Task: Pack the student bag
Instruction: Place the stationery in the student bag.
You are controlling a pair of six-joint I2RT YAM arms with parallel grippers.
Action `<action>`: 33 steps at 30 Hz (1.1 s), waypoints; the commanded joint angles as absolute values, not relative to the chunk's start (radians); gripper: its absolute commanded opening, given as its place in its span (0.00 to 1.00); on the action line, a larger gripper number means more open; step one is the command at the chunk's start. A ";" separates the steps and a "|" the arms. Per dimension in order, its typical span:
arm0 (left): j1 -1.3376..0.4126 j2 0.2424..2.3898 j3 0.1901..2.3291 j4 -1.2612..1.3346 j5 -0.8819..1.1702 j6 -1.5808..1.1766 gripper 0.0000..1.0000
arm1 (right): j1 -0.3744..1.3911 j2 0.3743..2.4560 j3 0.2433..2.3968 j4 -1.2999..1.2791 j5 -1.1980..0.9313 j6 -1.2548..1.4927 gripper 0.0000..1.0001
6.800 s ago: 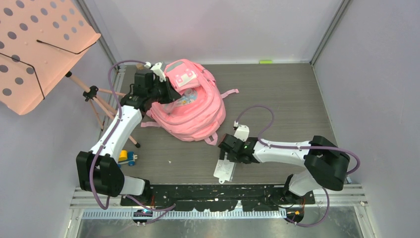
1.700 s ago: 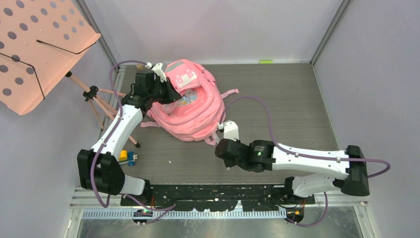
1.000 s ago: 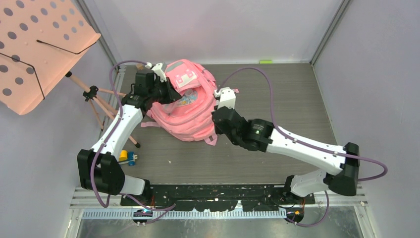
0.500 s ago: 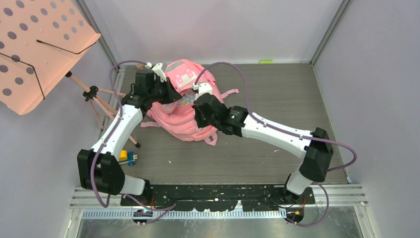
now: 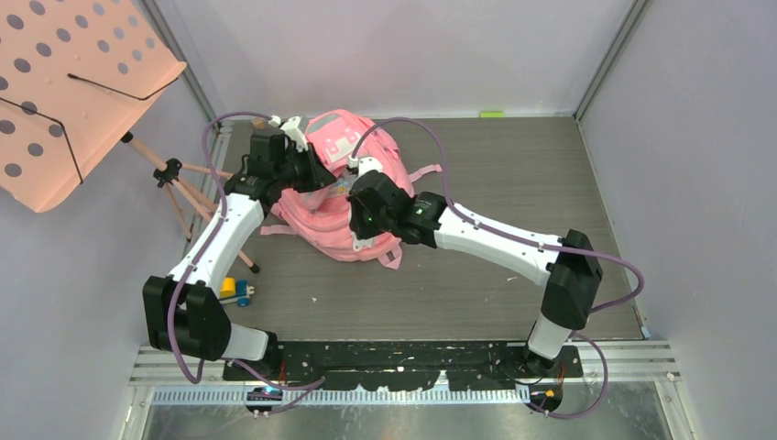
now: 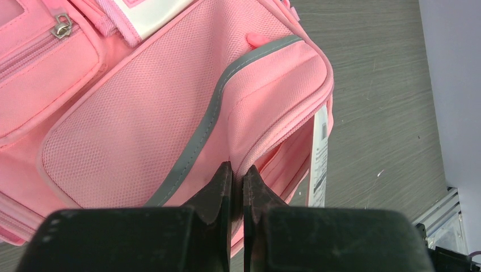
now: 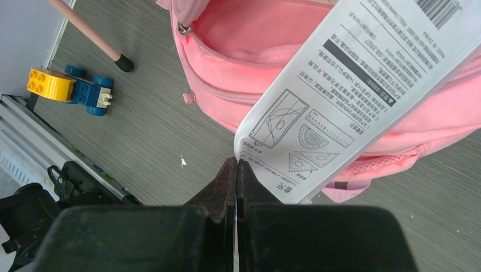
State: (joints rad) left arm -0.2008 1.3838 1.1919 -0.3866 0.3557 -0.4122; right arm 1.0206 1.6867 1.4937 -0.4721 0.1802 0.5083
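The pink student bag (image 5: pixel 316 225) lies at the back left of the table with its top zip opening gaping (image 7: pixel 249 34). My left gripper (image 5: pixel 307 174) is shut on a fold of the bag's pink fabric beside a grey strip (image 6: pixel 237 168). My right gripper (image 7: pixel 236 161) is shut on the corner of a white printed packet (image 7: pixel 351 85) showing ruler and protractor drawings. The packet hangs slanted across the bag's opening. From above, the right wrist (image 5: pixel 371 197) covers the bag's middle and only the packet's end (image 5: pixel 359 242) shows.
A salmon perforated music stand (image 5: pixel 73 82) stands at the left on a tripod (image 5: pixel 183 183), one rubber foot (image 7: pixel 122 62) near the bag. A yellow and blue toy block car (image 5: pixel 236 291) sits front left. A small green tag (image 5: pixel 492 114) lies by the back wall.
The right arm has swung from the front of the table up and to the left, carrying the packet over the bag's opening. The left arm and the bag have stayed put.
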 commanded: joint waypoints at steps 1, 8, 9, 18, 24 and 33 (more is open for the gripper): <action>-0.199 1.371 1.204 -0.351 0.399 -0.442 0.00 | 1.015 1.721 1.605 -0.473 0.178 0.448 0.00; -0.200 1.372 1.205 -0.351 0.399 -0.442 0.00 | 0.962 1.831 1.772 -0.534 0.205 0.359 0.00; -0.199 1.373 1.204 -0.351 0.399 -0.441 0.00 | 0.951 1.856 1.814 -0.554 0.203 0.339 0.00; -0.200 1.375 1.204 -0.351 0.400 -0.442 0.00 | 0.867 1.980 1.986 -0.590 0.164 0.236 0.00; -0.200 1.377 1.204 -0.351 0.401 -0.443 0.00 | 0.858 2.033 2.006 -0.563 0.121 0.228 0.04; -0.200 1.375 1.203 -0.350 0.403 -0.446 0.00 | 0.858 2.044 1.943 -0.484 0.042 0.305 0.18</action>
State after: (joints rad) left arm -0.2008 1.3876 1.1919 -0.3859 0.3603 -0.4129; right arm 0.8536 2.0602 1.9553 -0.5621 0.0898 0.2695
